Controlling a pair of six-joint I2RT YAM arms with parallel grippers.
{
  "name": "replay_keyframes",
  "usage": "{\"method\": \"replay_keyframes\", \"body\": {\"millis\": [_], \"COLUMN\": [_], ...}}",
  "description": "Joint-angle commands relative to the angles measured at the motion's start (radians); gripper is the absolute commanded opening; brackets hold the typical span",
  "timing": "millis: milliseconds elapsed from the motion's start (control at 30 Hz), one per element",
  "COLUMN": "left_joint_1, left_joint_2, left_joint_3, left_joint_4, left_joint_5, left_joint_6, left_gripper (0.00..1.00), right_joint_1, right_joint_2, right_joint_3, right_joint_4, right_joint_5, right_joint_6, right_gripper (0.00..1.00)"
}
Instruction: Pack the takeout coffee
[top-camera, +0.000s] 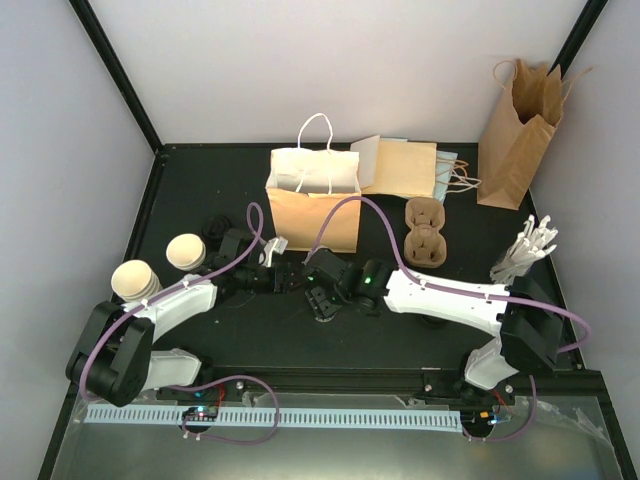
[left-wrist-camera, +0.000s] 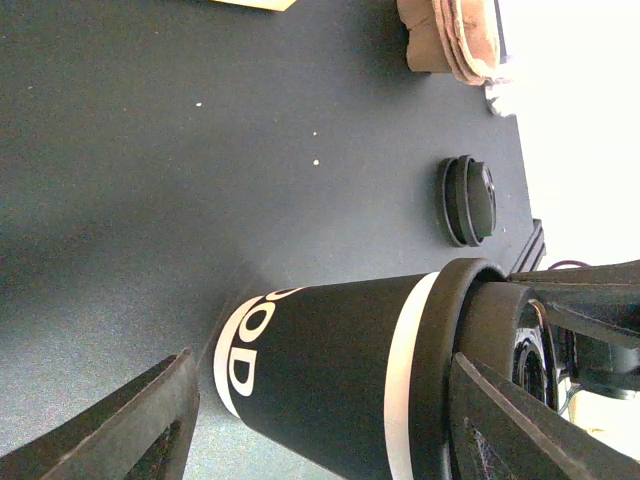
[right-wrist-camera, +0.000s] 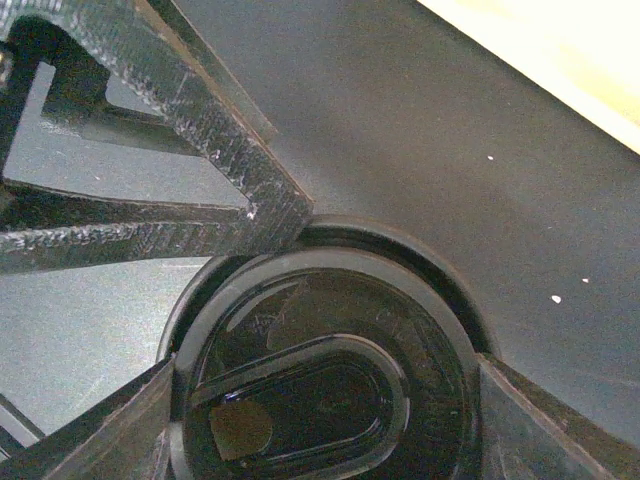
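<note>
Just begun: pinching one cup's (left-wrist-camera: 330, 350) lid (right-wrist-camera: 320, 385) with right pincer (right-wrist-camera: 325, 420), left pincer (left-wrist-camera: 322, 378) spread beside. Two open cups (top-camera: 135, 280) to lid, then pack.

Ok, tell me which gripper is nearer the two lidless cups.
Left. The left gripper is mid-table, to the right of the lidless cups. The right gripper is just beyond it, farther right.
</note>
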Motion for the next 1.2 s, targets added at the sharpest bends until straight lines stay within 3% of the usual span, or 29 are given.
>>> {"method": "replay_keyframes", "body": {"millis": [0,333,600,767,967,1167], "left_joint_1": [-0.008,-0.009,-0.009,-0.009,-0.009,-0.01], "left_joint_2": [0.009,0.009,0.009,0.009,0.009,0.009], "left_joint_3": [0.03,0.03,0.031,0.03,0.028,0.028], "left_joint_4": [-0.021,-0.022,-0.02,-0.021,-0.023,-0.021], "left_joint_5": [0.017,0.018,0.02,0.02,0.02,0.019], "left_joint_6": [0.027,0.028,0.027,0.027,0.028,0.028], "left_gripper": [0.71,0.71,0.71,0.71,0.71,0.71], "right_joint_1": [0.039,0.039,0.041,0.052,0.052,0.052], "right_joint_2": [0.111,0.208,0.277,0.254,0.192,0.208], "right_joint_3": [-0.111,-0.013,0.069,0.067,0.011,0.019], "right_joint_4": [-0.064,-0.205,-0.371,-0.339,-0.207,-0.247], "right_joint_5": [-0.259,-0.345,-0.141,-0.068,-0.195,-0.286], "right_joint_6": [0.113,0.051,0.093,0.112,0.1,0.067], "right_gripper": [0.7,0.7,0.7,0.7,0.7,0.7]}}
